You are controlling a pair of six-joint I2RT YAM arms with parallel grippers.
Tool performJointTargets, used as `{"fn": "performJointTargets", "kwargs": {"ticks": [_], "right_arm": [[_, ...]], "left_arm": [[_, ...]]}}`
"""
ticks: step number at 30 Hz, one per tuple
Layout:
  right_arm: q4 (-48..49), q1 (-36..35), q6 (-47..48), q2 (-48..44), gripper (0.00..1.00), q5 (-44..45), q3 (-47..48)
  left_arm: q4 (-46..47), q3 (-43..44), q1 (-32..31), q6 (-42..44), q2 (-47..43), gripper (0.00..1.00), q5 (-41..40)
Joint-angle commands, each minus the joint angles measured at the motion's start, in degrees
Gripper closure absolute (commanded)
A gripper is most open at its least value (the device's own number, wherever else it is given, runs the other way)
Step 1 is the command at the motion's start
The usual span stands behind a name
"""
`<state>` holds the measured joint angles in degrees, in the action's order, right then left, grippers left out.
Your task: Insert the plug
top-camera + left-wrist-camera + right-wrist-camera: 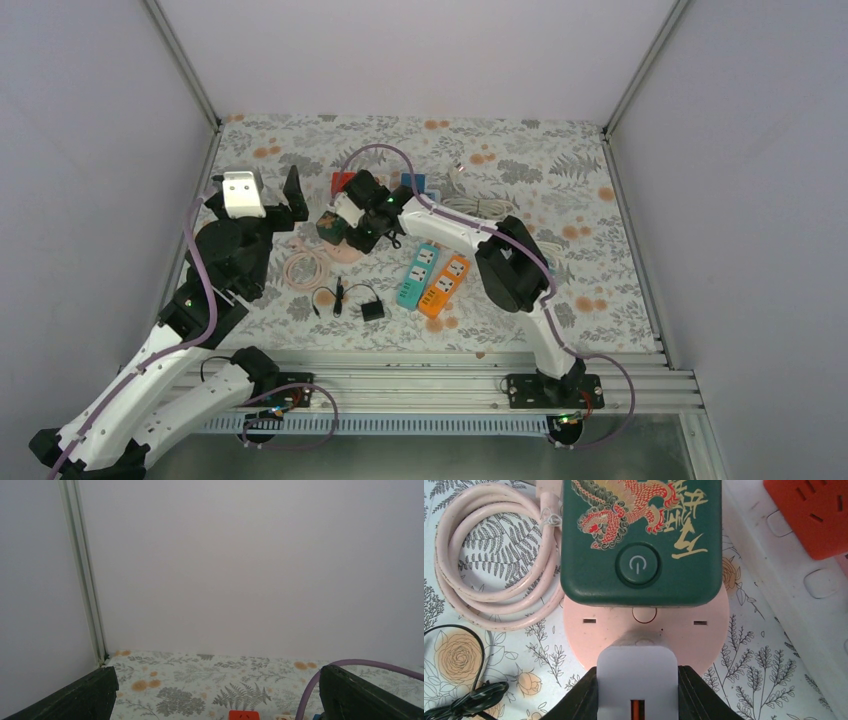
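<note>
**Gripping a white plug at the near edge of a pink socket**

Nearest the arm bases, on the floral table (590, 250): a small black adapter (372, 310) with a thin black cord (335, 298) trailing off to its left. Just right of it, a teal power strip (417, 272) and an orange power strip (445, 286) lying side by side at the same slant. Left of these and a touch farther, a pink cable (305, 268) wound in loose loops.

Next, reaching in from the right side: the right gripper (638, 700), clenched on the white plug (638, 667), one dark finger pressed to each flank. Plug upright between the fingers, at the near rim of the round pink socket (589, 630) and seemingly touching it. No telling from either view about prongs in or out of the slots.

Just beyond the plug, covering the far part of the pink socket: a green block (641, 540) with a red and gold dragon and a round power button. To the right of that, a red cube (811, 515) on a white strip (784, 595).

Off to the left, raised above the table and pointing at the back wall (250, 570): the left gripper (218, 680), released, fingers spread wide to the two bottom corners of its wrist view.

Farther back on the right, a white cable (480, 207) bundled loosely behind the right arm.
</note>
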<state>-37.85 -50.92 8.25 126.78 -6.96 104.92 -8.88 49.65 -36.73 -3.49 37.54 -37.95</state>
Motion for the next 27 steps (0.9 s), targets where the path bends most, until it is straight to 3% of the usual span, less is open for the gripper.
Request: {"fn": "performJointTargets", "kwargs": {"ticks": [1,27], "right_arm": [[-5.25,0.45,-0.54,4.42,0.85,3.03,0.0],[-12.6,0.1,-0.9,12.01,0.84,9.92,2.96]], "left_arm": [[-0.43,1.12,0.26,0.39,-0.1,0.0,-0.54],[-0.95,2.37,0.26,0.8,2.08,0.0,-0.81]]}}
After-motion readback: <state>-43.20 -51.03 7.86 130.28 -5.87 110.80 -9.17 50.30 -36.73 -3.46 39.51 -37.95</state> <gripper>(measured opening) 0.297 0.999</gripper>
